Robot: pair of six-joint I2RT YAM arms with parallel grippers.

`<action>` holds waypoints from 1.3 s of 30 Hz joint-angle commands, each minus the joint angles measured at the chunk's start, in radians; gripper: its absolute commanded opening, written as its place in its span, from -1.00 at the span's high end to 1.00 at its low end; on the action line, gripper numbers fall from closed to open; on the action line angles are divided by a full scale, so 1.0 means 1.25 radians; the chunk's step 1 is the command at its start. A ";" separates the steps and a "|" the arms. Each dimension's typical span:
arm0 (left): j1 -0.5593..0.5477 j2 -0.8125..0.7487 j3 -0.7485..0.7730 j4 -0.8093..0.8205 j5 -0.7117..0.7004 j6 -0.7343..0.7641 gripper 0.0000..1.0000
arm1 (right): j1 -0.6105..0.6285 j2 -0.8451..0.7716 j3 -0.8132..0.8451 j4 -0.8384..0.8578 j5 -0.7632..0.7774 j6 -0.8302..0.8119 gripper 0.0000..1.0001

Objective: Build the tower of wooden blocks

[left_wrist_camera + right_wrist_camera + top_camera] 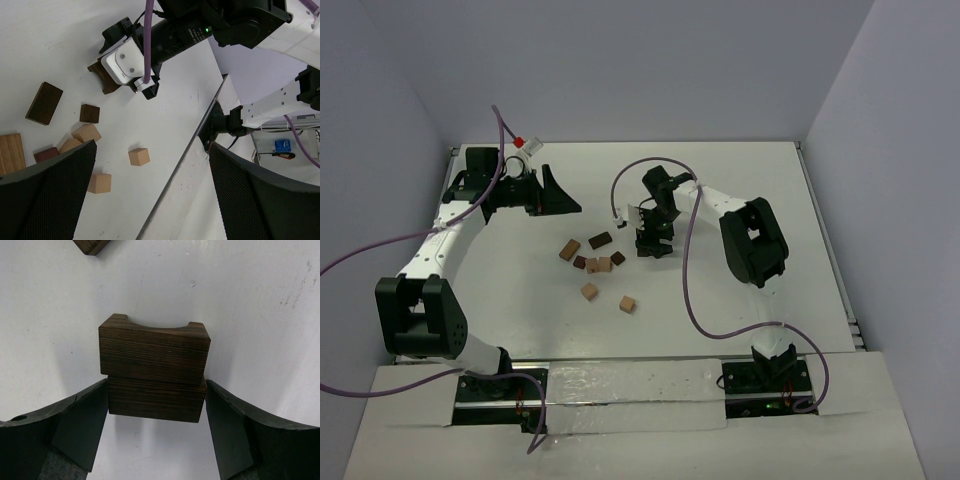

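Two dark brown wood blocks sit stacked together, a notched one [154, 347] and a plain one [156, 402]. My right gripper [156, 390] stands open, its fingers close on either side of the plain block. From above, this gripper [653, 243] hides that small tower. Loose tan and dark wood blocks [592, 265] lie scattered left of it, with two tan cubes [590, 291] [627, 303] nearer the arms. My left gripper [555, 195] hovers wide open and empty at the back left; its view shows tan cubes [139, 156] between its fingers [50, 195].
A purple cable [685, 270] loops over the table from the right arm. The table's right edge [830, 260] and back wall bound the area. Another dark wood piece [90, 245] lies just beyond the stack.
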 commanded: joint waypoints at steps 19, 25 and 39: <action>0.008 0.000 0.017 -0.007 0.015 0.030 -0.99 | 0.010 -0.008 -0.010 0.006 0.001 -0.003 -0.99; 0.009 0.002 0.016 -0.012 0.004 0.039 -0.99 | 0.010 -0.015 -0.004 0.003 -0.008 0.003 -0.99; 0.011 -0.028 -0.007 0.004 -0.093 0.046 -0.98 | 0.009 -0.136 -0.002 -0.022 -0.026 0.011 -0.99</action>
